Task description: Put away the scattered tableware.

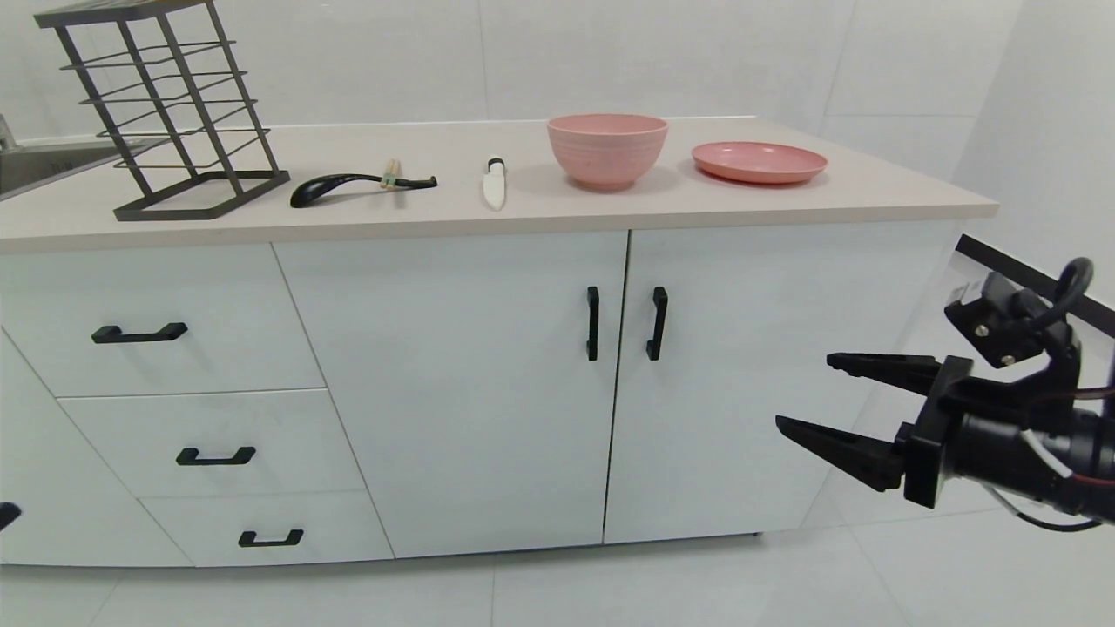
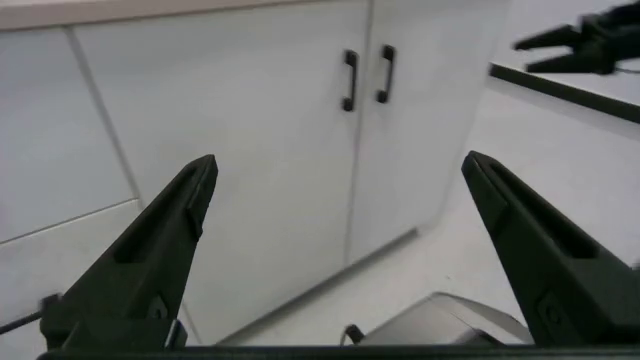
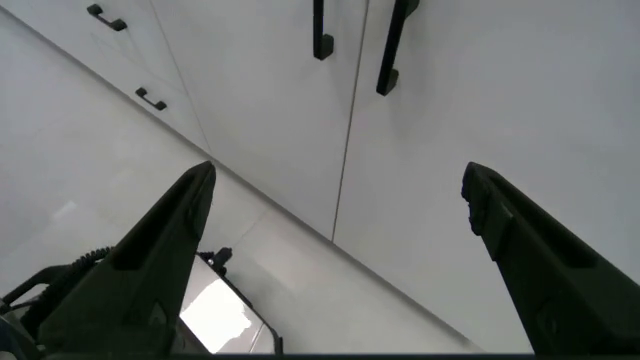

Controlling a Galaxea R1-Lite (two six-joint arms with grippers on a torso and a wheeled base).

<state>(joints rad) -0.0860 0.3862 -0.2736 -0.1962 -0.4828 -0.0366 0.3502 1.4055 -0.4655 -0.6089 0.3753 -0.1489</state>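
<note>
On the countertop lie a pink bowl, a pink plate, a white knife and a black spoon. My right gripper hangs open and empty low at the right, in front of the right cabinet door and well below the counter. My left gripper is open with nothing between its fingers, facing the cabinet doors; the right gripper appears far off in that view.
A black wire dish rack stands at the counter's left, beside a sink. Below are three drawers with black handles and double doors with two vertical handles, also seen as door handles. Tiled floor lies in front.
</note>
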